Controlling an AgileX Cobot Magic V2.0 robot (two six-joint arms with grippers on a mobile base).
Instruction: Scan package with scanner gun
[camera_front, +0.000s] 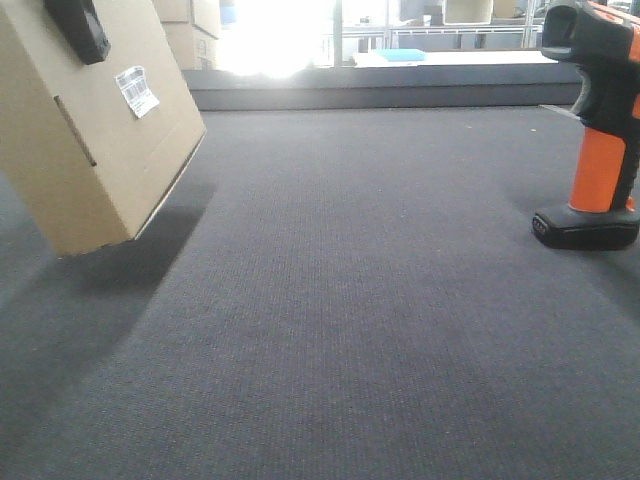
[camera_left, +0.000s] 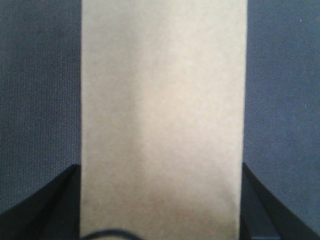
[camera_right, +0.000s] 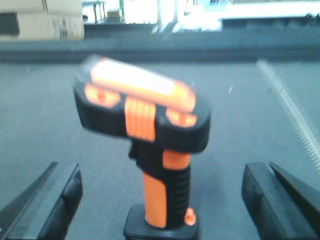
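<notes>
The package (camera_front: 90, 150), a tan cardboard box with a white barcode label (camera_front: 137, 90) and a thin slot (camera_front: 75, 130), hangs tilted at the far left, its lower corner at or just above the carpet. My left gripper (camera_left: 162, 200) is shut on it; its dark fingers (camera_left: 60, 200) press both sides of the box (camera_left: 162, 100), and one finger (camera_front: 78, 28) shows on top. The scanner gun (camera_front: 600, 140), black with an orange handle, stands upright on its flat base at the far right. My right gripper (camera_right: 160, 180) is open, fingers (camera_right: 55, 200) wide on both sides of the scanner (camera_right: 150, 115), not touching it.
Dark grey carpet (camera_front: 350, 300) covers the surface. A raised ledge (camera_front: 400, 92) runs along the far edge. Stacked cardboard boxes (camera_front: 190, 30) stand behind it at the back left, also in the right wrist view (camera_right: 40, 20). Bright window glare fills the back.
</notes>
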